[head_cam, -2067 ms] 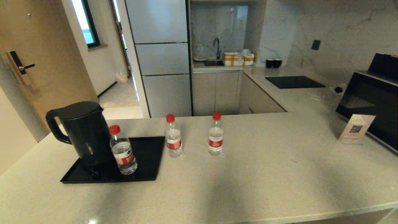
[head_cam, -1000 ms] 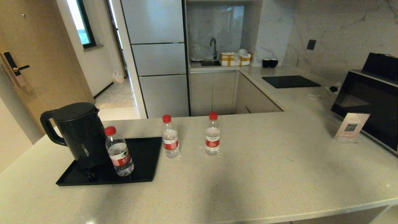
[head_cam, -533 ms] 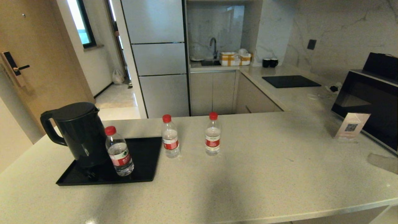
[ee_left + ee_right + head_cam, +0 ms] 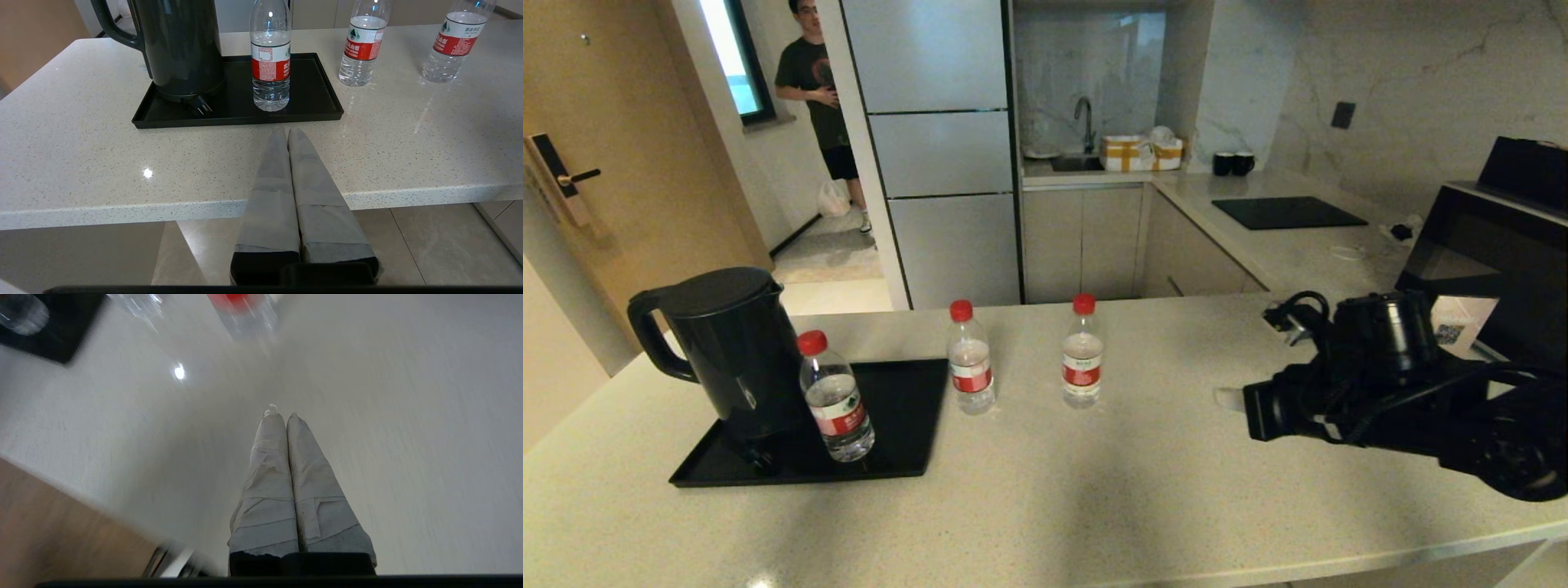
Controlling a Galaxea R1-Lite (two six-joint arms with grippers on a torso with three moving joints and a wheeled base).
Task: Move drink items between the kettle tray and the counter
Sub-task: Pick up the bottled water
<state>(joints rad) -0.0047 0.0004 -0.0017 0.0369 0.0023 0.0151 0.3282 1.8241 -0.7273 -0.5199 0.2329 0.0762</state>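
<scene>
Bottles: one [image 4: 836, 398] upright on kettle tray [image 4: 907, 425] beside kettle [image 4: 727, 347]; two [image 4: 970, 358] [image 4: 1081, 353] on counter [image 4: 1143, 498] just right of tray. Right tool [image 4: 281, 414] clenched, empty, over counter right of tray, apparently low. Left tool [image 4: 287, 131] clenched, before tray.

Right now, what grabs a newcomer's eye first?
The right arm, black and bulky, reaches in over the counter from the right, its right gripper shut and empty. On the left, a black kettle and one red-capped bottle stand on the tray; two more bottles stand on the counter just right of it. A person stands in the far doorway.
</scene>
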